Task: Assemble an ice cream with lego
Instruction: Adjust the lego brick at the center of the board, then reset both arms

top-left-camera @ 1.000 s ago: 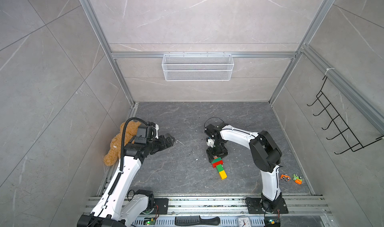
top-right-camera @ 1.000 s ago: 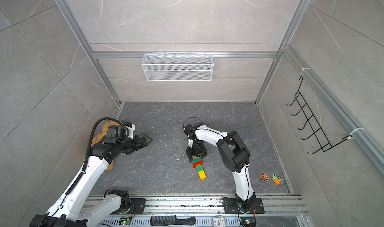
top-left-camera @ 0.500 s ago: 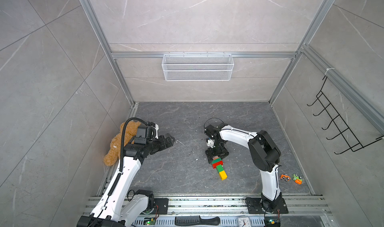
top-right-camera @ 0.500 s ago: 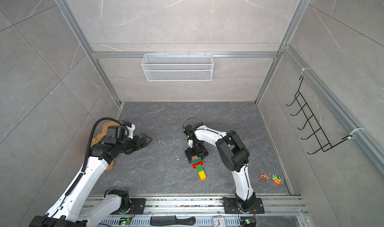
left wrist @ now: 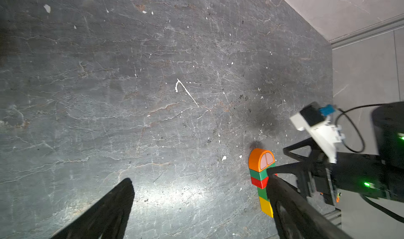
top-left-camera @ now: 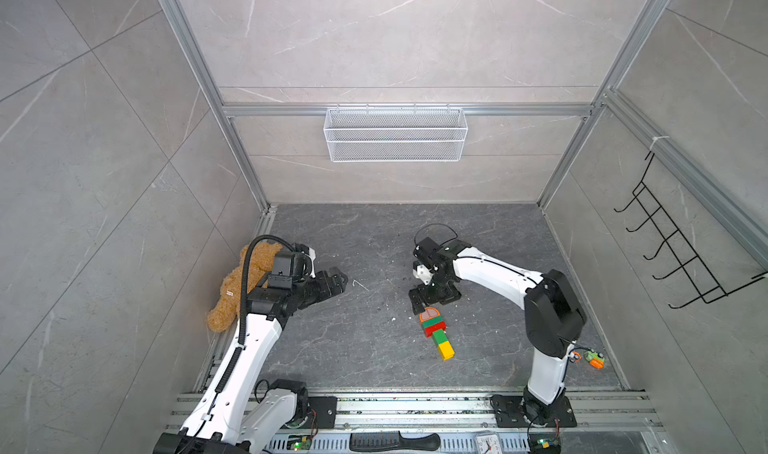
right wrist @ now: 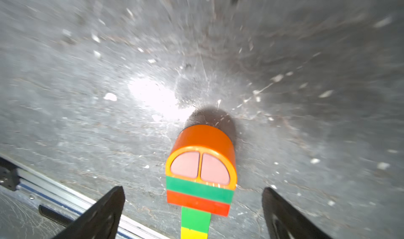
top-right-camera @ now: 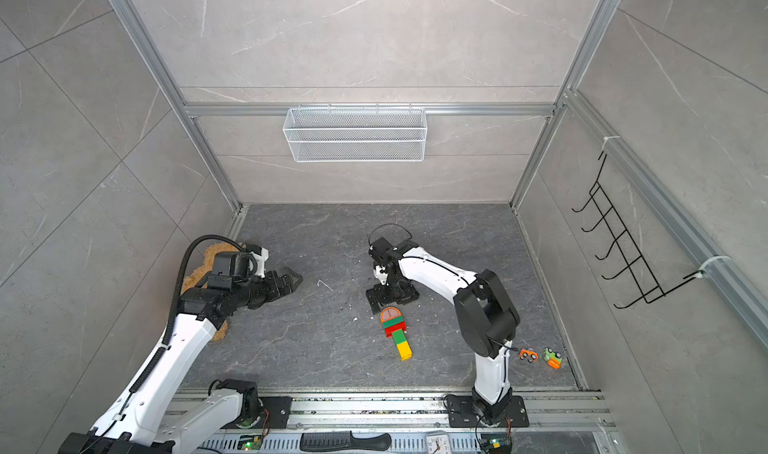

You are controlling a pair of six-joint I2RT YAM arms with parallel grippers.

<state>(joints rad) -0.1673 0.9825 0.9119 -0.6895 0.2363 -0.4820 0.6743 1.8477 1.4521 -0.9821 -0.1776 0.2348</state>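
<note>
The ice cream (top-left-camera: 434,331) (top-right-camera: 395,331) lies flat on the dark floor in both top views. Its lego bricks are all joined: an orange half-round cap (right wrist: 202,154), wide green and red bricks, then a narrow green and yellow stem (left wrist: 264,199). My right gripper (top-left-camera: 433,300) (right wrist: 192,188) hovers just behind the cap, open. Its fingers (right wrist: 109,207) stand wide on either side of the bricks without touching them. My left gripper (top-left-camera: 336,279) (left wrist: 199,178) is open at the left, well away from the ice cream, with nothing between its fingers.
A fuzzy tan teddy bear (top-left-camera: 232,294) lies against the left wall behind my left arm. Two tiny orange-and-green toys (top-right-camera: 552,358) sit by the right wall. A wire basket (top-left-camera: 395,134) and a hook rack (top-left-camera: 673,256) hang on the walls. A black comb (top-left-camera: 390,441) lies on the front rail.
My right gripper has opened wide, let go of the ice cream and drawn back a little, uncovering the orange cap. The left arm has not moved.
</note>
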